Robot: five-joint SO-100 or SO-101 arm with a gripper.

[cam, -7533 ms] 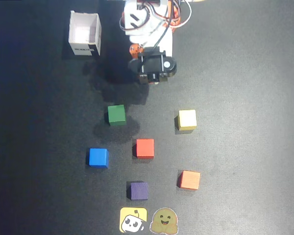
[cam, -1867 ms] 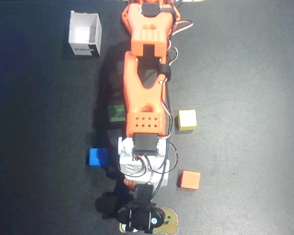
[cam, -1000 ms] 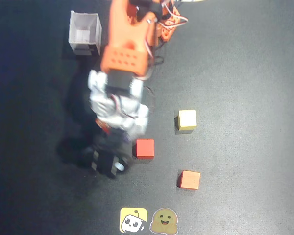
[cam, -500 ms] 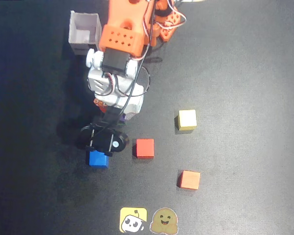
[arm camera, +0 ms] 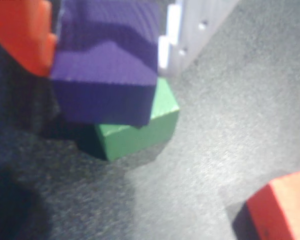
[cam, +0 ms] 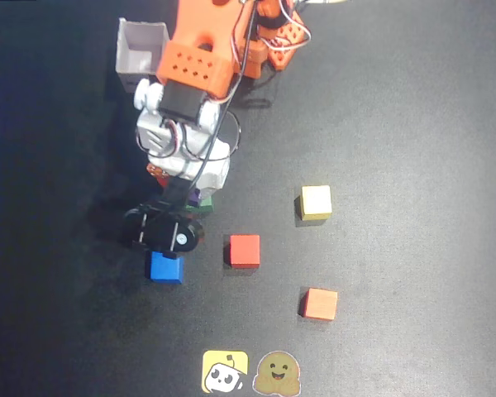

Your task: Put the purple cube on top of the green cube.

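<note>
In the wrist view the purple cube [arm camera: 107, 75] sits between my gripper's [arm camera: 106, 56] orange finger on the left and white finger on the right. The gripper is shut on it. The cube is over the green cube [arm camera: 140, 132], covering most of its top and offset to the left; whether they touch I cannot tell. In the overhead view the arm partly hides the gripper. Only slivers of the purple cube [cam: 196, 197] and the green cube [cam: 208, 203] show below the white wrist.
A blue cube [cam: 165, 267] lies just below the wrist camera. A red cube [cam: 245, 250] lies to the right and also shows in the wrist view [arm camera: 282, 210]. A yellow cube [cam: 317, 201] and an orange cube [cam: 321, 303] lie farther right. A grey box [cam: 140, 50] stands at the top left. Two stickers [cam: 248, 372] lie at the bottom edge.
</note>
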